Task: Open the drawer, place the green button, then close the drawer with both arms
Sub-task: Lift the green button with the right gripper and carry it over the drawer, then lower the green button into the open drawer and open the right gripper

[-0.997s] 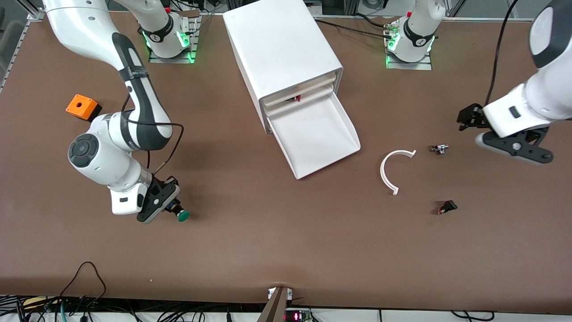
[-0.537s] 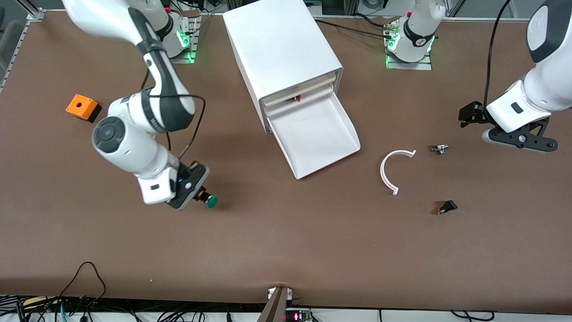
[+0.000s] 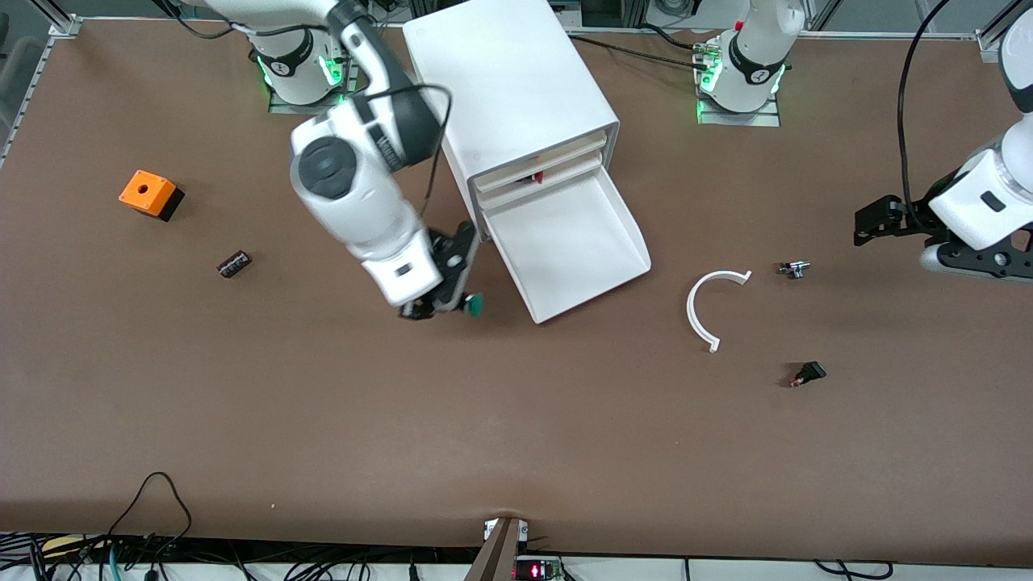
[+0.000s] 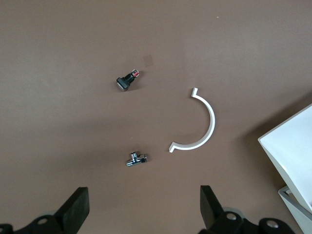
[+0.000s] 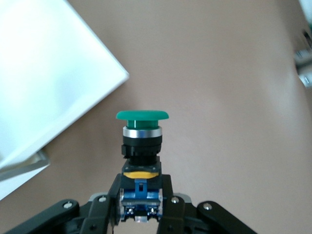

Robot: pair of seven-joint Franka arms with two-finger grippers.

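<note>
My right gripper (image 3: 453,304) is shut on the button (image 3: 474,304), gripping its blue and black body with the green cap sticking out past the fingertips. It hangs over the table right beside the front corner of the open drawer (image 3: 565,242). This lowest drawer is pulled out of the white cabinet (image 3: 508,89) and its tray is bare. The right wrist view shows the button (image 5: 141,139) between the fingers (image 5: 105,204) of the right gripper (image 5: 141,207), with the drawer's corner (image 5: 53,87) close by. My left gripper (image 3: 972,262) hovers open at the left arm's end, holding nothing.
An orange box (image 3: 149,194) and a small dark block (image 3: 234,264) lie toward the right arm's end. A white curved strip (image 3: 700,311), a small metal part (image 3: 794,269) and a small black part (image 3: 807,374) lie between the drawer and the left gripper.
The right arm has carried the button from the right arm's end of the table across to the drawer's front corner, uncovering the dark block. The left arm has drawn outward a little.
</note>
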